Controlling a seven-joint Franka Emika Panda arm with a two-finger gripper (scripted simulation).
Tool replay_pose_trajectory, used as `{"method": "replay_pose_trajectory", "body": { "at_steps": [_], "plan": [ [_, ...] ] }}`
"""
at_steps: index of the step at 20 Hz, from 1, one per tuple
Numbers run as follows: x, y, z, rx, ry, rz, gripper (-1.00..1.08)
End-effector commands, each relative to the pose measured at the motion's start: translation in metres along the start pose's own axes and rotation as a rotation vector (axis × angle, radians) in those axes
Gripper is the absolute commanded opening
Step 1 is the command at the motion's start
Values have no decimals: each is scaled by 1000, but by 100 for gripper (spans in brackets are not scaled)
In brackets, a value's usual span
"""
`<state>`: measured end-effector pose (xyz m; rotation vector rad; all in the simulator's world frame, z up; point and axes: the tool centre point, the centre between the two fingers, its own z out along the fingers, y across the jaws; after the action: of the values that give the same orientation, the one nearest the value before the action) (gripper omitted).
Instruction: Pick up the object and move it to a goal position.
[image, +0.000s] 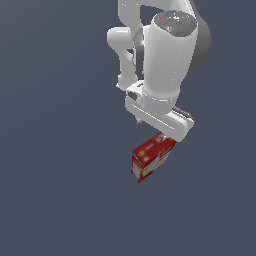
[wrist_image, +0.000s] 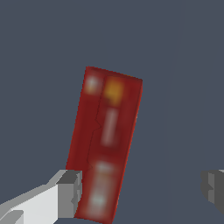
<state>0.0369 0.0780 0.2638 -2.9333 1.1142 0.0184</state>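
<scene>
In the wrist view, two grey finger pads show, one (wrist_image: 70, 192) right against the long red side of the carton (wrist_image: 107, 144), the other (wrist_image: 213, 186) well apart from the carton, with bare dark background between them. So the gripper (wrist_image: 141, 189) stands spread wide, released rather than clenched; only one pad is at the carton, and whether it presses or merely sits alongside cannot be told. The white finger body behind the near pad runs off toward the picture's corner.

The carton is a narrow red box with blurred white patches and a yellow-orange spot at the end farther from the pads. It lies askew to the line between the pads, its near end level with them and its long body reaching away from them.

In the exterior view the carton (image: 151, 158) sits directly under the gripper (image: 162, 135), its upper end meeting the white hand, its body tilted and slanting down toward the exterior view's left. The fingertips show there in part, one below the hand's left side and one at the carton's upper end. Red faces with white and yellow print show on it. Above the carton the white arm (image: 165, 55) rises in thick rounded links with a grey cap on top. Around the carton is an even dark blue-grey ground (image: 50, 200); whether the carton rests on it or hangs clear cannot be told.
</scene>
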Motion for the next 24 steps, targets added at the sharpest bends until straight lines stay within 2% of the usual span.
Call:
{"method": "replay_pose_trajectory", "body": {
  "at_steps": [1, 12, 24],
  "plan": [
    [3, -8, 5, 0, 3, 52, 100],
    [8, -29, 20, 2, 11, 184, 100],
    [9, -30, 34, 2, 12, 196, 100]
  ]
}}
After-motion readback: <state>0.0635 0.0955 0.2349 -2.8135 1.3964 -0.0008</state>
